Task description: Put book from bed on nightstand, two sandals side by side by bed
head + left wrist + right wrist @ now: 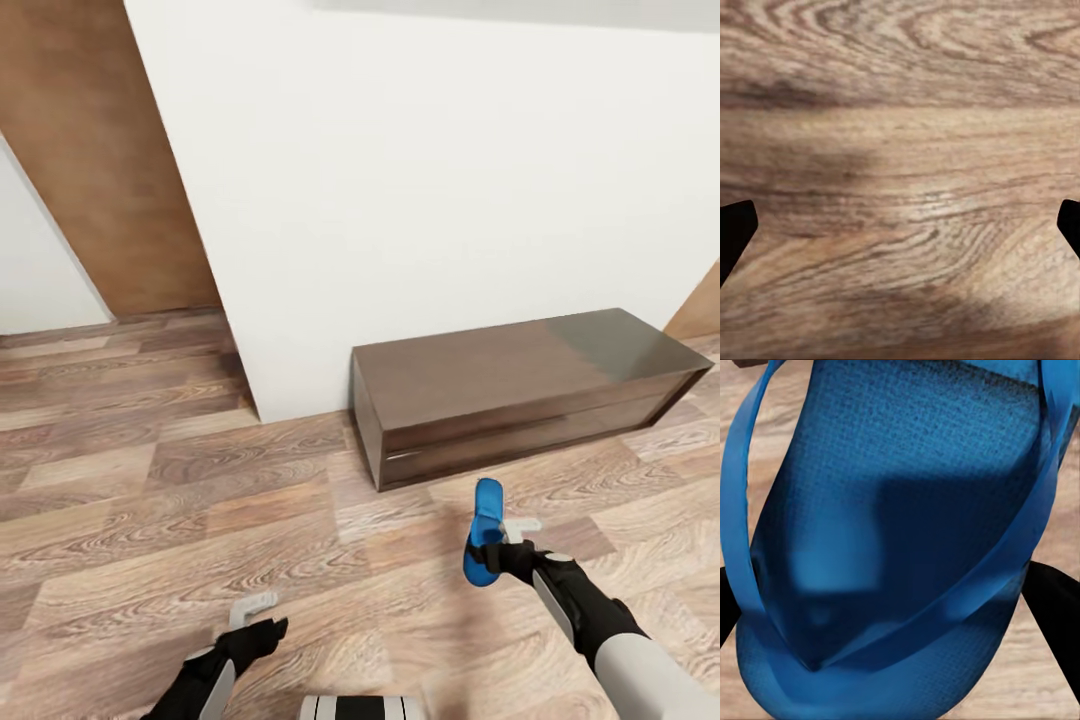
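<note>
The fingers of the right gripper [497, 545] are closed on a bright blue flat open sandal [484, 530], which lies flat between them above the brown wood-plank floor [150, 480]. In the right wrist view the blue sandal [900, 540] lies close against the camera, its textured footbed facing it and its straps crossing over, with the black fingers [1054, 607] at either side of it. It hangs just in front of the near edge of the long low dark brown lampless bench [520, 385], which stands against the white wall [430, 160]. The left gripper [262, 618] hangs low over the floor; its black fingertips [735, 232] sit wide apart with only floorboards between them, so it seems empty.
</note>
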{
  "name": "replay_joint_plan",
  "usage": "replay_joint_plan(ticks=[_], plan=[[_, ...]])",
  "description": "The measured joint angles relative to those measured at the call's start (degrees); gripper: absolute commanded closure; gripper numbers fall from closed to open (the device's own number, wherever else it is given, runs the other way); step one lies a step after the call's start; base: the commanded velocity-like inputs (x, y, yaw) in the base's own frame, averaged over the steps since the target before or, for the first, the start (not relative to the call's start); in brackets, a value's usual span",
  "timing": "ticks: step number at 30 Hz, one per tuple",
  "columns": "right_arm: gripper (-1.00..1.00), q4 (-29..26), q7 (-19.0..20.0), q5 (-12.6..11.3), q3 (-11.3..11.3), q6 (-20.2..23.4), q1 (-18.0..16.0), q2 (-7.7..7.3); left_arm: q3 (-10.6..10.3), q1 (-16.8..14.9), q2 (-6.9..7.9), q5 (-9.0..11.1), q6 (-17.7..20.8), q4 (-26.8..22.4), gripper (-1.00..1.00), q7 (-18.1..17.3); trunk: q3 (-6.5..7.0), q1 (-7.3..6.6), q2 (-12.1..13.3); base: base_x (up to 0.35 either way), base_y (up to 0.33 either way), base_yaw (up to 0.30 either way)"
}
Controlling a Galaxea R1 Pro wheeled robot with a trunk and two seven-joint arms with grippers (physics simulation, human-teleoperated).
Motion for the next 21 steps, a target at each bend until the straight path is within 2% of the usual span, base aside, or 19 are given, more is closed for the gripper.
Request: replay_joint_plan(ticks=[4,7,11,15,19,21], plan=[[1.0,0.8,-0.1,0.0,1.8,-0.3,0.3,0.01,0.1,0.0,-0.03,0.1,-3.5,1.7,-1.0,1.7,0.89,-0.1,0.1,0.0,0.0,0.243],[1.0,1.3,-0.1,0.0,3.7,-0.4,0.7,0.12,0.1,0.0,-0.02,0.2,-4.5,2.2,-1.0,2.2,1.55,-0.18,0.1,0.0,0.016,0.243],[1.0,2.3,-0.3,0.0,4.4,-0.4,0.8,1.29,0.1,0.0,-0.01,0.3,-4.8,2.9,-1.0,2.3,2.44,-0.28,0.1,0.0,0.198,0.243],[1.0,2.4,-0.4,0.0,4.5,-0.3,0.8,1.5,0.1,0.0,-0.02,0.3,-4.8,3.2,-1.0,2.3,3.33,-0.39,0.2,0.0,0.279,0.243],[1.0,2.4,-0.5,0.1,4.5,-0.4,0.8,1.66,0.7,0.0,0.1,3.3,-4.7,4.0,-1.0,2.1,3.55,-0.41,0.2,0.111,0.258,0.243],[1.0,2.4,-0.5,0.1,4.5,-0.4,0.8,1.64,0.8,0.0,0.12,3.6,-4.7,4.0,-1.0,2.1,3.55,-0.41,0.2,0.231,0.197,0.243]])
